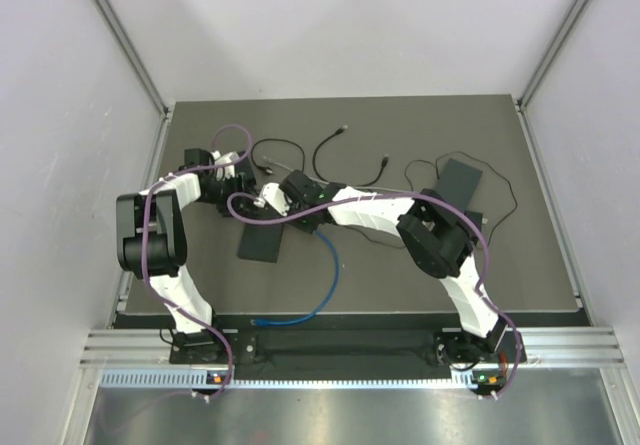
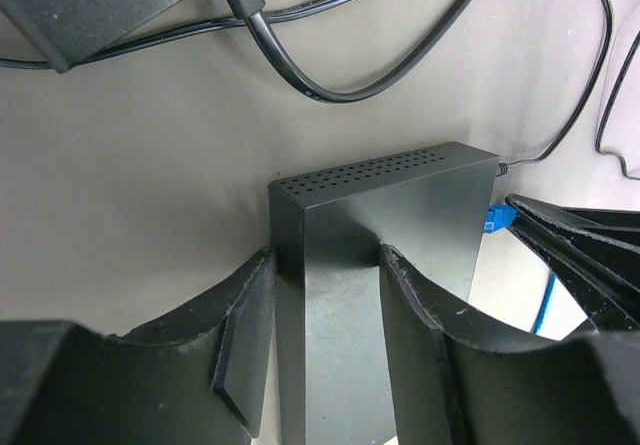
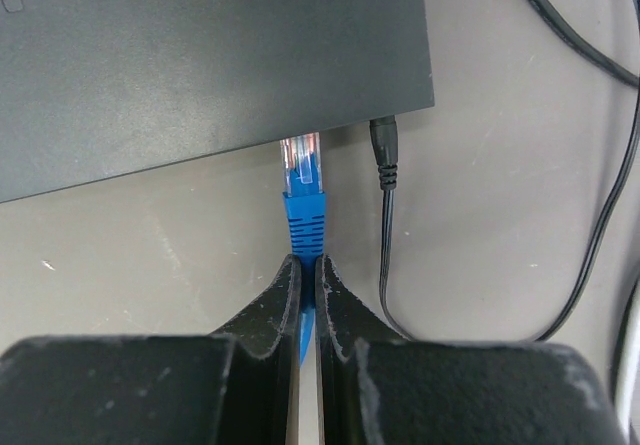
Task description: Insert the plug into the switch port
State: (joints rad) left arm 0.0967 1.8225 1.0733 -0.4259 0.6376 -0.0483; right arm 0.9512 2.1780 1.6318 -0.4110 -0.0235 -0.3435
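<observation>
Insertion looks partway: right gripper (image 3: pixel 308 265), clamped on the blue cable (image 3: pixel 305 220), holds its clear plastic plug (image 3: pixel 301 160) entering the flat black switch box (image 3: pixel 200 65) mid-frame, not visibly seated; left gripper (image 2: pixel 325 265) straddles that box, grip unclear.

The dark table (image 1: pixel 420 285) bears a switch (image 1: pixel 262 245), black cables (image 1: pixel 318 151) and a blue cable (image 1: pixel 334 275).

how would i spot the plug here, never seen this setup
Find the black switch lying on the table, then the edge where two leads meet it. The plug is the clear-tipped one with a blue ribbed boot, pinched by the right gripper; the lead beside it is all black.
</observation>
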